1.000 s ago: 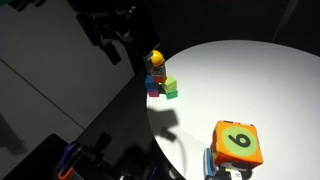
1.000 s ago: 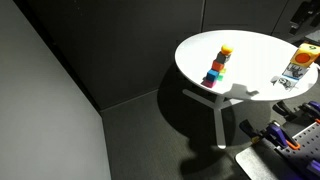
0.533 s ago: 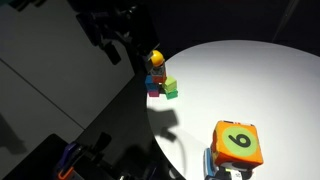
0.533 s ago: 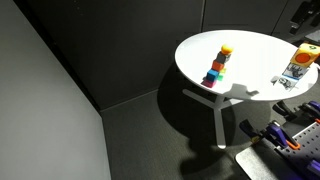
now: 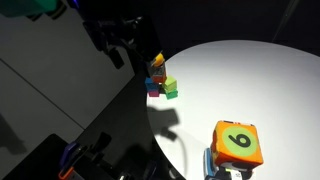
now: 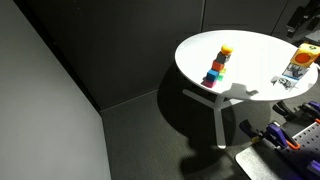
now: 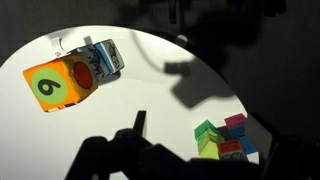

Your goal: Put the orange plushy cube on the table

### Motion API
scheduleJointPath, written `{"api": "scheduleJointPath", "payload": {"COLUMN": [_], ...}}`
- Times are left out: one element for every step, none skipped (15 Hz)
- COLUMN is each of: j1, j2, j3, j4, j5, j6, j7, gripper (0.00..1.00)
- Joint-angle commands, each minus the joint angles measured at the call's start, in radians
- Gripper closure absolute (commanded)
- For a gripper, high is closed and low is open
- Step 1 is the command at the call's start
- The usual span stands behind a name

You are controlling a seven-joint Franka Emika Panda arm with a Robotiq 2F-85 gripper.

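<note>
The orange plushy cube (image 5: 237, 143) has a green face with a black 6. It rests on a blue-and-white box at the rim of the round white table (image 5: 250, 80). It also shows in the wrist view (image 7: 60, 85) and in an exterior view (image 6: 304, 52). My gripper (image 5: 127, 48) is a dark shape hanging above the table's far edge, well away from the cube. In the wrist view the gripper (image 7: 200, 132) is a black silhouette with its jaws apart and nothing between them, above the stack of blocks.
A small stack of coloured blocks (image 5: 158, 82) with a yellow ball on top stands near the table edge under the gripper; it shows in the wrist view (image 7: 225, 138) too. The blue-and-white box (image 7: 103, 58) lies against the cube. Dark floor surrounds the table (image 6: 240, 50).
The arm has shifted slightly down and now partly covers the yellow ball on the stack. A green shape has appeared at the top left corner. The cube has not moved.
</note>
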Motion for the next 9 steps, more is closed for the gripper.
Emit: {"api": "scheduleJointPath", "payload": {"j1": [0.001, 0.0, 0.0, 0.003, 0.004, 0.005, 0.007, 0.007, 0.007], "j2": [0.065, 0.085, 0.105, 0.122, 0.137, 0.154, 0.172, 0.188, 0.207], "j3": [0.002, 0.002, 0.001, -0.002, -0.002, -0.003, -0.005, -0.006, -0.007], "j4": [0.034, 0.043, 0.05, 0.058, 0.064, 0.071, 0.079, 0.088, 0.096], "j5": [-0.02, -0.02, -0.018, -0.014, -0.014, -0.015, -0.012, -0.011, -0.012], "j6": [0.055, 0.071, 0.089, 0.102, 0.117, 0.136, 0.156, 0.172, 0.194], "j7": [0.007, 0.009, 0.007, -0.001, -0.004, -0.008, -0.013, -0.014, -0.015], "gripper": [0.0, 0.0, 0.0, 0.0, 0.0, 0.0, 0.0, 0.0, 0.0]}}
